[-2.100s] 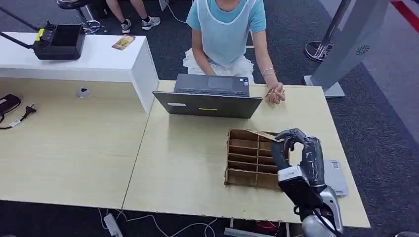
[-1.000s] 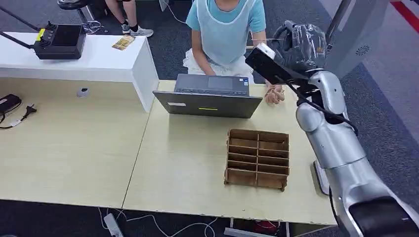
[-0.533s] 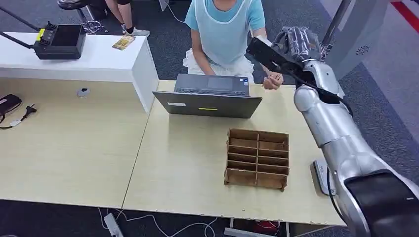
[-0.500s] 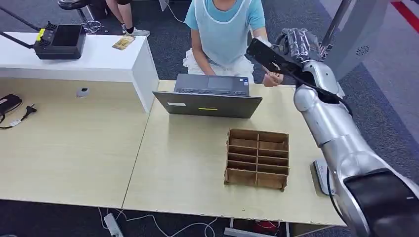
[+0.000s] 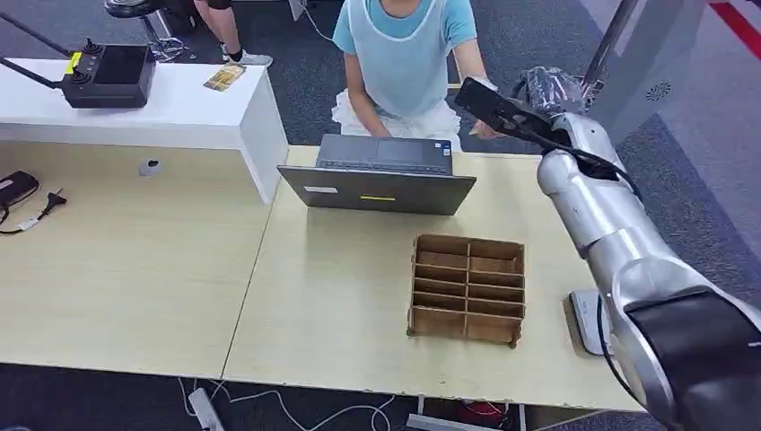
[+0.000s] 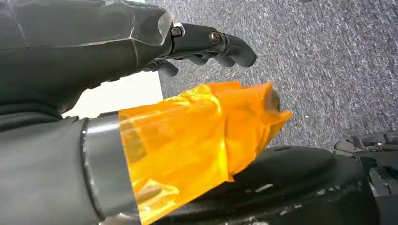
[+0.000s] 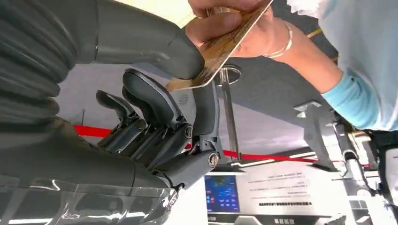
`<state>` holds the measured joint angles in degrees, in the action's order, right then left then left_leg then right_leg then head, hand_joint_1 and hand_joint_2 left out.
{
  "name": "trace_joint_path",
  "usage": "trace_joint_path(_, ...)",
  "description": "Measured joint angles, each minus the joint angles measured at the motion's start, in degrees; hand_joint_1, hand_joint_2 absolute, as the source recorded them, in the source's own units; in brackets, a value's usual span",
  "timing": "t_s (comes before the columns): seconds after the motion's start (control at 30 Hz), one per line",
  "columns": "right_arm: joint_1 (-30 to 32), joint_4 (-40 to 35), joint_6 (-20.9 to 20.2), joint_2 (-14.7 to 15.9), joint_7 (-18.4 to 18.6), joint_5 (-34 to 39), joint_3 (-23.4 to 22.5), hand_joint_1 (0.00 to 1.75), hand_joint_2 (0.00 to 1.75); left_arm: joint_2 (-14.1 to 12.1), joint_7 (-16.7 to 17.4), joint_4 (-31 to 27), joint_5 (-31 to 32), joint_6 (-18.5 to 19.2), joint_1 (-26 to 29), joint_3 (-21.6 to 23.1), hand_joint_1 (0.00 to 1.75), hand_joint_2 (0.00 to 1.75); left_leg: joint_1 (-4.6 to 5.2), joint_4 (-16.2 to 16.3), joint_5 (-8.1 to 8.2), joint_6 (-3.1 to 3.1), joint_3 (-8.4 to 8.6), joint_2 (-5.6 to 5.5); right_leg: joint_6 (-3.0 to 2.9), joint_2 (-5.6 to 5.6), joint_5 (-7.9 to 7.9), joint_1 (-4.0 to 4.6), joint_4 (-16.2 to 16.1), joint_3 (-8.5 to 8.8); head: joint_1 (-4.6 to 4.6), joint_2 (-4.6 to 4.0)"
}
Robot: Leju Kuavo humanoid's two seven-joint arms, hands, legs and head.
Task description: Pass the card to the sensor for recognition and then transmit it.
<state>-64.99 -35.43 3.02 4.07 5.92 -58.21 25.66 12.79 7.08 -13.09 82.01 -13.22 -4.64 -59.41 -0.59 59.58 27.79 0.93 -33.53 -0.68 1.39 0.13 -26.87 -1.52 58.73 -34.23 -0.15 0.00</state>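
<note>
Beyond the grey open laptop [image 5: 381,175], the right hand [image 7: 155,84] pinches one end of the thin tan card [image 7: 220,47] between thumb and fingers, its long axis running straight out to the seated person's hand [image 7: 225,23], which grips the far end.

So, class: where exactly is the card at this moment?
In the right wrist view, the card is pinched between the right hand and the person's hand, raised past the table's far right edge, right of the laptop.
</note>
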Motion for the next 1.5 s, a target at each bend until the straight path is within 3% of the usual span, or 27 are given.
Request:
trace_joint_path(0.23,-0.44,1.99,0.24,0.00,0.02,-0.92,0.00,1.71,1.75,0.00,0.04,0.00,-0.11,0.00,0.01,0.00,0.00,0.00,0.00,0.00,0.00,0.00,0.00,0.00,0.00,0.00,0.00,0.00,0.00,0.00,0.00,0.00)
trace_joint_path(0.27,-0.45,2.14,0.24,0.00,0.00,-1.09,0.00,1.50,1.75,0.00,0.07,0.00,-0.11,0.00,0.01,0.00,0.00,0.00,0.00,0.00,0.00,0.00,0.00,0.00,0.00,0.00,0.00,0.00,0.00,0.00,0.00,0.00)
trace_joint_path(0.3,-0.46,2.29,0.24,0.00,0.02,-1.11,0.00,0.00,1.75,0.00,0.11,0.00,-0.11,0.00,0.01,0.00,0.00,0.00,0.00,0.00,0.00,0.00,0.00,0.00,0.00,0.00,0.00,0.00,0.00,0.00,0.00,0.00)
trace_joint_path(0.7,-0.32,3.12,3.11,0.37,-1.18,1.01,-0.61,0.00,1.75,-0.11,0.39,0.00,0.00,0.18,0.02,0.00,0.00,0.00,0.00,0.01,-0.01,0.01,0.01,0.01,-0.01,0.02,0.01,0.00,0.00,-0.03,-0.02,0.00)
trace_joint_path(0.87,1.58,-0.85,7.54,1.33,-5.09,6.61,-3.77,0.00,1.75,-0.11,0.46,0.00,-0.24,0.17,0.10,0.02,0.00,0.00,0.00,0.01,-0.01,0.01,0.01,0.01,-0.01,0.01,0.01,0.00,0.00,-0.03,-0.02,0.00)
trace_joint_path(1.0,5.81,-8.25,8.00,2.43,-8.70,14.35,-7.55,0.00,1.75,-0.09,0.28,0.00,-1.01,-0.02,0.11,0.02,0.00,0.00,0.00,0.01,-0.01,0.01,0.01,-0.01,0.00,-0.01,0.00,0.01,-0.01,-0.02,0.00,0.00)
trace_joint_path(1.27,18.28,-27.07,-1.41,4.98,-12.26,39.63,-17.02,0.00,1.75,0.00,0.54,0.00,-2.97,-0.46,0.19,-0.13,0.00,0.00,0.00,0.01,0.00,0.00,0.00,-0.05,0.00,-0.04,0.00,0.01,-0.02,-0.03,-0.02,0.00)
trace_joint_path(1.5,32.21,-43.26,-12.91,6.80,-16.59,68.34,-24.78,0.00,1.75,0.07,0.98,0.00,-2.08,-0.81,0.26,-0.13,0.00,0.00,-0.01,0.00,0.02,0.00,-0.03,-0.12,0.00,-0.10,-0.01,0.02,-0.03,-0.03,0.00,0.00)
